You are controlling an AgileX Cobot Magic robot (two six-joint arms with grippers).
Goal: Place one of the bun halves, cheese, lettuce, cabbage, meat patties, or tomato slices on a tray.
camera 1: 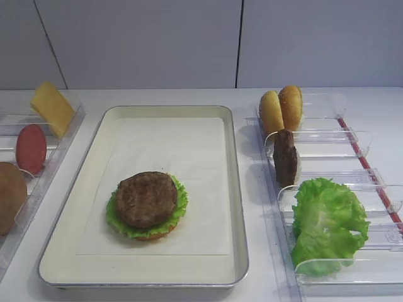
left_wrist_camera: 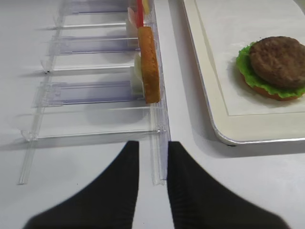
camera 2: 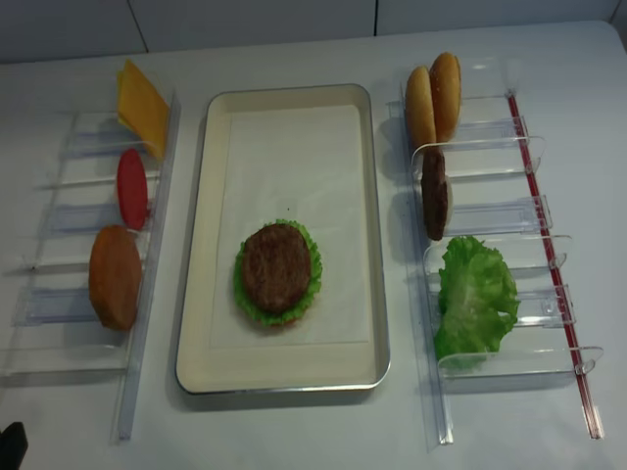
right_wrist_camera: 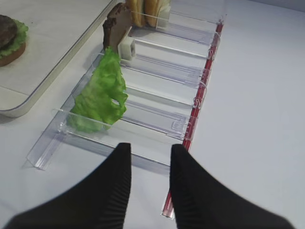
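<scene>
On the paper-lined silver tray (camera 1: 236, 189) sits a stack: a bun half at the bottom, lettuce, and a meat patty (camera 1: 146, 198) on top. The right clear rack holds two bun halves (camera 1: 281, 108), an upright meat patty (camera 1: 285, 157) and lettuce (camera 1: 327, 223). The left rack holds cheese (camera 1: 53, 108), a tomato slice (camera 1: 31, 148) and a bun half (camera 1: 11, 196). My right gripper (right_wrist_camera: 151, 148) is open and empty at the near end of the right rack, short of the lettuce (right_wrist_camera: 100, 95). My left gripper (left_wrist_camera: 152, 144) is open and empty at the near end of the left rack, short of the bun half (left_wrist_camera: 149, 62).
Both clear divider racks (camera 2: 490, 211) (camera 2: 78, 245) run along the tray's long sides, close to its rim. A red strip (right_wrist_camera: 198, 102) lines the right rack's outer edge. White tabletop lies beyond the racks. A white wall stands behind.
</scene>
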